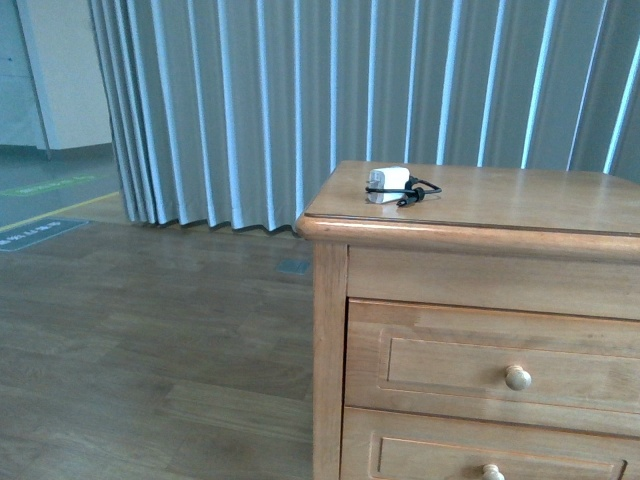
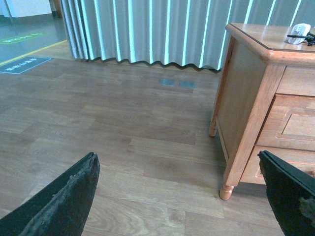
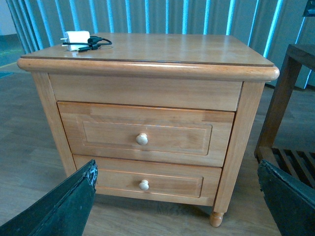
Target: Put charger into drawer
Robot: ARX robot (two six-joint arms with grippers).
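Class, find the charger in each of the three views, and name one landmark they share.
Front view: charger on the cabinet top, near its left edge.
Left wrist view: charger far off, on the same top.
Right wrist view: charger near the left edge of that top.
Shared landmark: the cabinet top.

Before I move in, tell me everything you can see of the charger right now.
The charger is a small white boxy plug adapter, plastic by its look. It lies on the wooden cabinet top, near the left edge in the front view. Its thin black cable is bundled at the right end and rests on the top too. In the right wrist view, short prongs seem to stick out of the opposite end. Nothing else touches it.
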